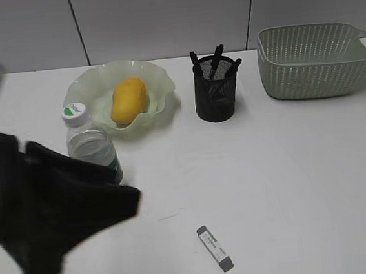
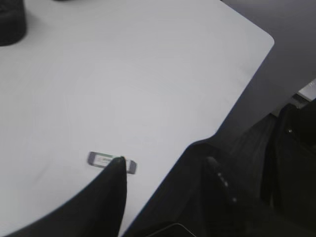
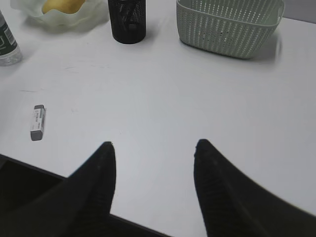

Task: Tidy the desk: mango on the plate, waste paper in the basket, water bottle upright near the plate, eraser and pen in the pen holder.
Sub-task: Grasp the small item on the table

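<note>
Two arms, only the left one showing in the exterior view: a dark blurred mass at lower left, over the desk (image 1: 289, 165) and covering the base of the water bottle (image 1: 87, 141). Bottle stands upright, white-and-green cap on top, just in front of and left of the plate (image 1: 158, 81). Whether bottle and plate rim touch, cannot tell.

Mango (image 1: 129, 100) lies inside the plate, long axis running front to back. Pen holder (image 1: 214, 92) stands right of the plate, apart from it, with dark pens (image 1: 217, 57) sticking out of the top. Basket (image 1: 315, 63) sits at far right rear, well apart from the pen holder; its inside is partly visible from these angles.

Eraser (image 1: 214, 248) lies flat on bare desk near the front edge, well apart from everything else, grey tip toward the camera, printed white sleeve.

Left gripper (image 2: 118, 197): in the left wrist view only one dark finger is plain, its tip over the eraser (image 2: 111, 162) in the picture; second finger faint in shadow, but the gripper is partly open. No contact with the eraser.

Right gripper (image 3: 154, 148): fingers spread wide, nothing between them, hanging over bare desk near the front edge. Eraser (image 3: 38, 121) is off to its left, well apart.
</note>
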Controlling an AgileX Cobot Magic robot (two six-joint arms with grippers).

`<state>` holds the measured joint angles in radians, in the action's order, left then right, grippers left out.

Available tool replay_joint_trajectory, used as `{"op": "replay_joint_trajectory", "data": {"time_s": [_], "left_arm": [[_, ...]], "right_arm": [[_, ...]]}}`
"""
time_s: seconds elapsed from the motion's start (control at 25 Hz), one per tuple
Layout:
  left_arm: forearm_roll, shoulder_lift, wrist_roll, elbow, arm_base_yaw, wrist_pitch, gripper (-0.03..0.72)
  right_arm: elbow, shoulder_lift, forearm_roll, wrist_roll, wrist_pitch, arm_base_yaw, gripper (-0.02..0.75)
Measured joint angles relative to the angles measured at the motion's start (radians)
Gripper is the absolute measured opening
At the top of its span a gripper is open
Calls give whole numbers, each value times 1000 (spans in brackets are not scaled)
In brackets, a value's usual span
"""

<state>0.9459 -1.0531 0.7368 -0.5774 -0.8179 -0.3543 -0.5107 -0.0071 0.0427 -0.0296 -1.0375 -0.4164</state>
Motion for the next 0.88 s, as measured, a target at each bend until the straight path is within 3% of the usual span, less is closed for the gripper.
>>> {"op": "replay_joint_trajectory", "data": {"time_s": [0.08, 0.16, 0.24, 0.44, 0.56, 0.88], "left_arm": [[6, -122, -77, -5, -166, 139, 363], [9, -262, -159, -33, -251, 203, 363], [11, -405, -194, -94, -284, 191, 363], [11, -674, -219, -253, -293, 126, 403], [11, -737, -305, -299, -279, 124, 449], [12, -762, -497, -302, -135, 178, 466]], "right_arm": [[0, 0, 0, 0, 0, 0, 412], [0, 0, 0, 0, 0, 0, 412], [0, 0, 0, 0, 0, 0, 412], [0, 0, 0, 0, 0, 0, 412], [0, 0, 0, 1, 0, 0, 412], [0, 0, 0, 1, 0, 0, 412]]}}
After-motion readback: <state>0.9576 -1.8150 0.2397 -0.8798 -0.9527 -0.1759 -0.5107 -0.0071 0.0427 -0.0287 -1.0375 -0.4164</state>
